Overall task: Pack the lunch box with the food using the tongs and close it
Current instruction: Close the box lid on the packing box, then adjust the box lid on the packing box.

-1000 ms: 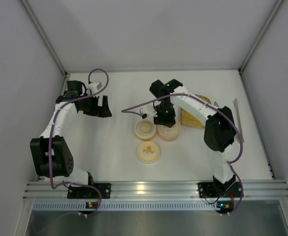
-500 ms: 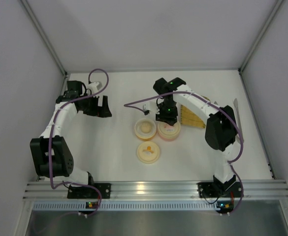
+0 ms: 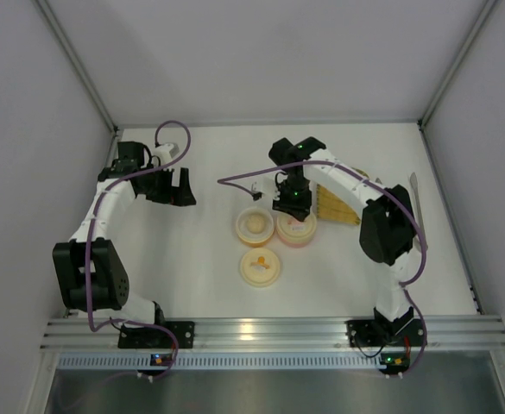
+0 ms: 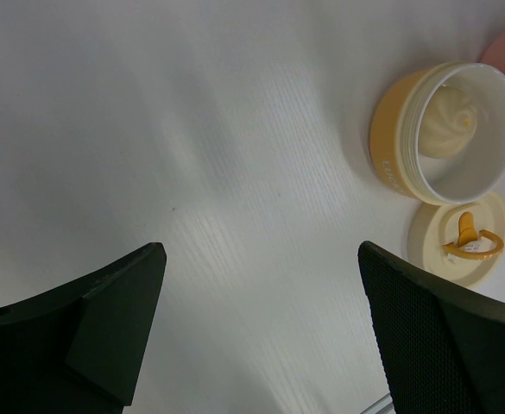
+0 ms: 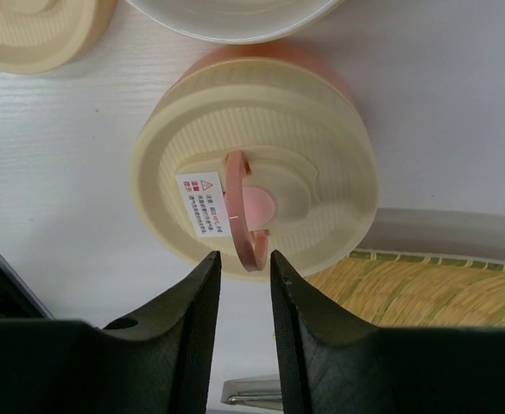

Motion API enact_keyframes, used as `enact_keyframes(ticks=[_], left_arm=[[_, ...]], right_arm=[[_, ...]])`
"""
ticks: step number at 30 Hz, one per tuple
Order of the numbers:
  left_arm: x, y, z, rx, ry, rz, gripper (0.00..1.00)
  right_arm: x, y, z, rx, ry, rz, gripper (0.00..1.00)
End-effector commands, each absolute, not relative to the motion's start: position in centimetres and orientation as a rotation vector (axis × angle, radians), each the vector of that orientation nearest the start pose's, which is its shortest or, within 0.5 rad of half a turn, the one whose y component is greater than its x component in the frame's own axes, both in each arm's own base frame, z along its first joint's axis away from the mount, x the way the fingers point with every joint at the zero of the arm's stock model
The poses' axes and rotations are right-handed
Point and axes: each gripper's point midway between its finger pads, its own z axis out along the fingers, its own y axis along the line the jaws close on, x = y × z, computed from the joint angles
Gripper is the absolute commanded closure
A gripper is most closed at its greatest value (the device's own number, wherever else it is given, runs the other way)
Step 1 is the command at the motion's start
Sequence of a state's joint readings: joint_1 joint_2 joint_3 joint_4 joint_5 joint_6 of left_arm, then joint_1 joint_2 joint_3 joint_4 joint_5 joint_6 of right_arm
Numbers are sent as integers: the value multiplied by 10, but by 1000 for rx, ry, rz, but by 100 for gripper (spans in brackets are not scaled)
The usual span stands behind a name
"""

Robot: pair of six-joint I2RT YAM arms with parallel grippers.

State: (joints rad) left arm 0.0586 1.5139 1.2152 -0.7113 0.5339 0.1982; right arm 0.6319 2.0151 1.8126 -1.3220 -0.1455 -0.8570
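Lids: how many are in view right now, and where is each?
2. The closed lid sits on the pink tub, below the right gripper; the loose lid lies on the table beside the open cream-yellow tub, on its arm-base side. None seems hidden.

A flat white matte counter [image 3: 209, 164] forms the base of a boxed-in stall. Plain pale grey panels close three sides: a back wall [image 3: 269, 60], a left wall [image 3: 28, 129] and a right wall [image 3: 494, 172], which meet at slim grey metal corner strips [image 3: 75, 65]. A ribbed silver aluminium rail [image 3: 269, 328] runs along the near edge, above a dull grey ledge [image 3: 269, 388]. The light is soft and even, leaving a faint streaky sheen on the counter.
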Motion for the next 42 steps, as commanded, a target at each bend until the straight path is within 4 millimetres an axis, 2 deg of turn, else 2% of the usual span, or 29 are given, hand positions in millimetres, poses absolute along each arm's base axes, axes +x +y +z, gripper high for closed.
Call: enact_keyframes(ticks=[1,31,33,34,36,37,40,42], left_arm=[[351,-63,162,402,2380,-561,2],[350,-64,161,401,2380,-571,2],[350,-63,160,398,2383,-569,2],[350,-63,161,398,2382,-571,2],[350,-63,161,398,2382,-571,2],[350,-63,161,399,2381,-570,2],[351,-63,162,402,2377,-570,2],[351,-64,165,403,2373,-570,2]], right_arm=[[280,199,122,-2073,2356,256,71],[288,198,113,-1880,2475,182,97],[286,197,113,-1882,2482,190,92],[285,198,114,-1883,2479,195,76],[285,198,115,-1883,2475,202,61],[285,199,118,-1876,2464,203,46],[289,203,126,-1858,2439,211,34],[292,204,130,-1842,2430,209,32]])
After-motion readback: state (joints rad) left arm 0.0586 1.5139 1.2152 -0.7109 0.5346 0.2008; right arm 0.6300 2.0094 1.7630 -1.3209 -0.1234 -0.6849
